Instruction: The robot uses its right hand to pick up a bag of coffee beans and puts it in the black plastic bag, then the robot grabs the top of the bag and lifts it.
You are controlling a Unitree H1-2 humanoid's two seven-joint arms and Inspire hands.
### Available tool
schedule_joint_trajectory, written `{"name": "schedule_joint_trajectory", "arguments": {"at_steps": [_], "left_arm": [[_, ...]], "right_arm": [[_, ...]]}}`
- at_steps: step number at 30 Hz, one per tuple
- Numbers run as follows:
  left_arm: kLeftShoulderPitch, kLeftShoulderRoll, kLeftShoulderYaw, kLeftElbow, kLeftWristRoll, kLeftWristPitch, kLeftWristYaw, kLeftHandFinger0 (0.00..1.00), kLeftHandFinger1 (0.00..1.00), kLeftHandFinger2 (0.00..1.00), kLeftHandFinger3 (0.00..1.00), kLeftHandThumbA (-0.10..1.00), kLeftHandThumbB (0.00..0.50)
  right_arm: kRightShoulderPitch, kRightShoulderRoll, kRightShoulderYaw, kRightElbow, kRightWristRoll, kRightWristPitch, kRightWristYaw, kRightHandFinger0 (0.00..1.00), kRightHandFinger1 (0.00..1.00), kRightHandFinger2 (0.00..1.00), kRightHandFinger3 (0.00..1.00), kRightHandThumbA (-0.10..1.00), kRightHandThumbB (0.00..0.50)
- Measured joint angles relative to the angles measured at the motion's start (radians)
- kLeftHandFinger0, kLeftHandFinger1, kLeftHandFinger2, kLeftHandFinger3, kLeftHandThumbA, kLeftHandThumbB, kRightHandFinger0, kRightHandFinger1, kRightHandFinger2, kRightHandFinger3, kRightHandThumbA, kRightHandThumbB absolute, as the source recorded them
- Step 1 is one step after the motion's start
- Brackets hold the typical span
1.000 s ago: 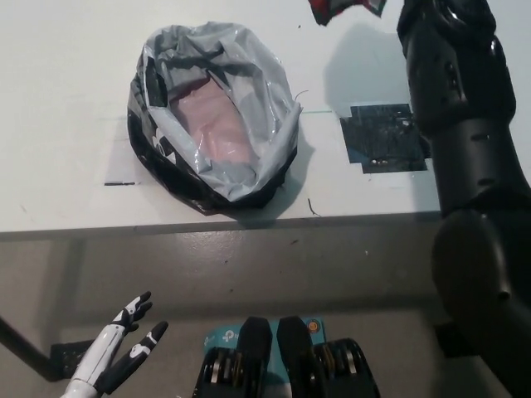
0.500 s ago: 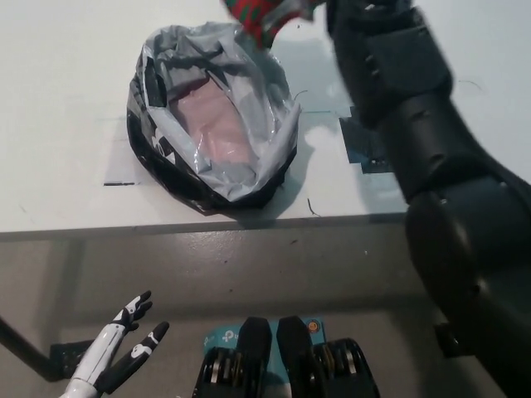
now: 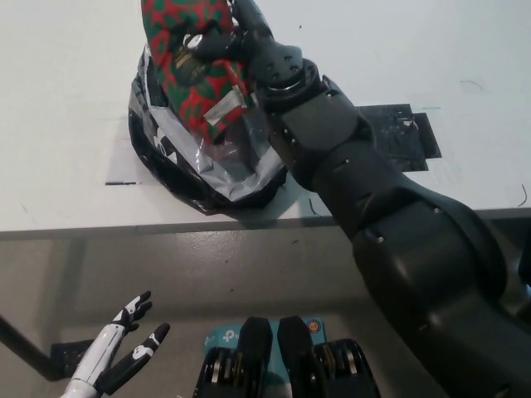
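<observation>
- black tape patch (image 3: 398, 137) on tabletop (image 3: 66, 83), right of black plastic bag (image 3: 166, 178)
- right hand (image 3: 228, 41) fingers clamp red-green coffee bag (image 3: 187, 58) over the bag's mouth
- left hand (image 3: 124, 348) below tabletop's front edge, fingers spread

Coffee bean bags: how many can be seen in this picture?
1: the red-and-green coffee bag, held by the black right hand over the open black plastic bag. More may be hidden beneath.
</observation>
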Motion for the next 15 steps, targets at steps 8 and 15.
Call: {"name": "schedule_joint_trajectory", "arguments": {"at_steps": [8, 15], "left_arm": [[0.0, 0.0, 0.0, -0.003, 0.004, 0.0, 0.0, 1.0, 1.0, 1.0, 1.0, 0.83, 0.166], [0.0, 0.0, 0.0, -0.004, 0.003, 0.0, 0.0, 1.0, 1.0, 1.0, 1.0, 0.82, 0.166]], "right_arm": [[0.007, -0.001, 0.016, 0.017, -0.014, -0.002, -0.026, 0.0, 0.34, 0.74, 0.73, -0.1, 0.146], [0.012, 0.0, 0.076, 0.03, -0.047, -0.014, -0.034, 0.0, 0.38, 0.86, 0.68, -0.1, 0.131]]}}
